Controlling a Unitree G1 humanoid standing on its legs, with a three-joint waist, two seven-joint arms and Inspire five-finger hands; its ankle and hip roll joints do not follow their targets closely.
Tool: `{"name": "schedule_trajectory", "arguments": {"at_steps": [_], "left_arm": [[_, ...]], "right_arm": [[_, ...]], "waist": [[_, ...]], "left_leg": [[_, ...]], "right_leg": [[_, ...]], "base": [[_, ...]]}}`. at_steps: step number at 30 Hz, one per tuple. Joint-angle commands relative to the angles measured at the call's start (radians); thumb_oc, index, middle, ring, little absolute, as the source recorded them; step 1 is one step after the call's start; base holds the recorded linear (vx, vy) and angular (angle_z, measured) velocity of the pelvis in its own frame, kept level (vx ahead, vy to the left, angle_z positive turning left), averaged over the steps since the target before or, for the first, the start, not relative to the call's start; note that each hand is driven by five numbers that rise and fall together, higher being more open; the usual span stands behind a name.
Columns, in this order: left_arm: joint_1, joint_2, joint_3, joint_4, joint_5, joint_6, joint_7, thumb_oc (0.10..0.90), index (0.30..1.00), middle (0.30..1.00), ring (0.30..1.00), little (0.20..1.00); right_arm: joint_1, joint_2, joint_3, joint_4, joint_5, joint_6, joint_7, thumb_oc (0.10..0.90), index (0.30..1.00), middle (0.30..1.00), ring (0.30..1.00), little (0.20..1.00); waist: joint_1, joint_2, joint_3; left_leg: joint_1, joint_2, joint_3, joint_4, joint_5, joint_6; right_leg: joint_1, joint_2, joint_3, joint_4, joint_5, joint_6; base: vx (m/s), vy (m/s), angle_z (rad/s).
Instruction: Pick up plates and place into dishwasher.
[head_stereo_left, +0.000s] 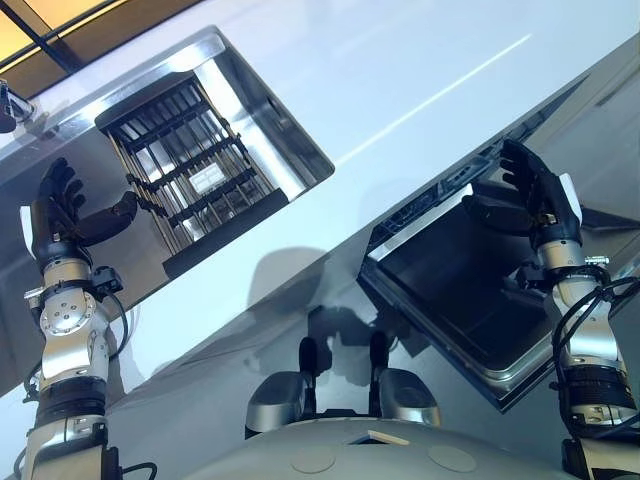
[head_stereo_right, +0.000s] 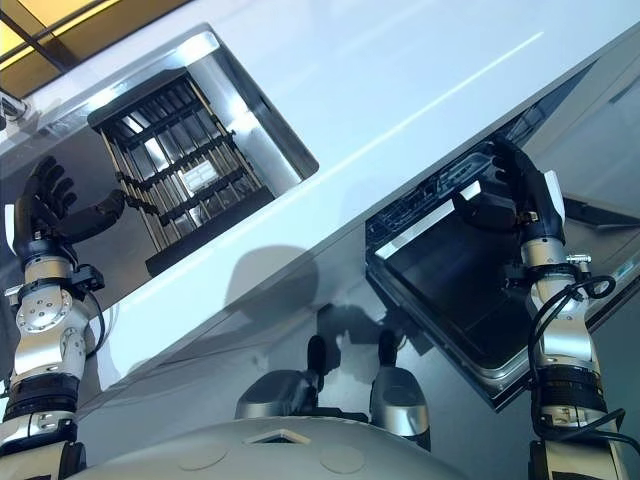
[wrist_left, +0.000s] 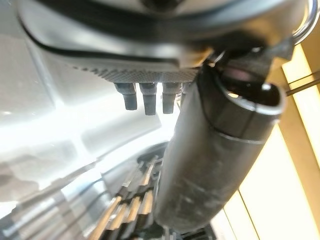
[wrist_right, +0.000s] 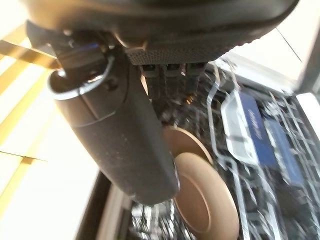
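tan plates (wrist_right: 202, 200) racked, seen from right wrist.

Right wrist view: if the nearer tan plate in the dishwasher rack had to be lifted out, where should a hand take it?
Probably by the rim. The nearer tan plate stands on edge in the rack, with a second plate close behind, so its faces offer little room. Come down onto the rim's free part, thumb on the hollow face, fingers behind.
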Motion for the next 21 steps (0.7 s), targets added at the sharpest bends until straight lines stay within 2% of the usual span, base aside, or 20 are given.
{"name": "schedule_trajectory", "arguments": {"at_steps": [1,8,13,17,21], "left_arm": [[0.009,0.01,-0.011,0.057,0.022,-0.122,0.022,0.8,0.9,0.9,0.9,0.9],[0.0,0.034,-0.014,0.055,0.022,-0.111,0.004,0.8,0.9,0.9,0.9,0.9],[-0.016,0.047,-0.023,0.083,0.01,-0.122,-0.015,0.8,0.9,0.9,0.9,0.9],[-0.025,0.05,-0.039,0.081,-0.001,-0.123,-0.019,0.8,0.9,0.9,0.9,0.9],[-0.048,0.067,-0.061,0.088,-0.018,-0.124,-0.039,0.8,0.9,0.9,0.9,0.9]], "right_arm": [[-0.033,-0.076,-0.06,-0.06,-0.018,-0.072,-0.11,0.8,0.9,0.9,0.9,0.9],[-0.046,-0.107,-0.137,-0.017,0.078,-0.03,-0.214,0.8,0.9,0.9,0.9,0.9],[-0.045,-0.105,-0.196,0.08,0.181,-0.015,-0.305,0.8,0.9,0.9,0.9,0.9],[-0.041,-0.106,-0.227,0.151,0.158,-0.014,-0.421,0.8,0.9,0.9,0.9,0.9],[-0.035,-0.11,-0.268,0.234,0.127,-0.007,-0.591,0.8,0.9,0.9,0.9,0.9]], "waist": [[0.004,-0.003,-0.114],[-0.002,-0.005,-0.129],[-0.011,-0.004,-0.141],[-0.016,-0.003,-0.147],[-0.035,-0.001,-0.158]], "left_leg": [[-0.037,-0.085,0.008,0.056,-0.115,0.05],[-0.026,-0.077,0.019,0.047,-0.112,0.046],[-0.011,-0.073,0.03,0.041,-0.127,0.047],[-0.008,-0.068,0.046,0.039,-0.124,0.046],[0.012,-0.064,0.064,0.029,-0.138,0.051]], "right_leg": [[-0.058,0.019,0.001,0.144,-0.151,0.053],[-0.05,0.022,0.003,0.14,-0.148,0.059],[-0.04,0.024,0.007,0.135,-0.161,0.063],[-0.04,0.024,0.005,0.137,-0.158,0.063],[-0.036,0.025,0.022,0.157,-0.176,0.07]], "base": [[-0.03,-0.018,-0.08],[-0.04,-0.024,-0.04],[-0.03,-0.022,-0.06],[-0.08,-0.007,-0.08],[-0.07,0.023,-0.16]]}}
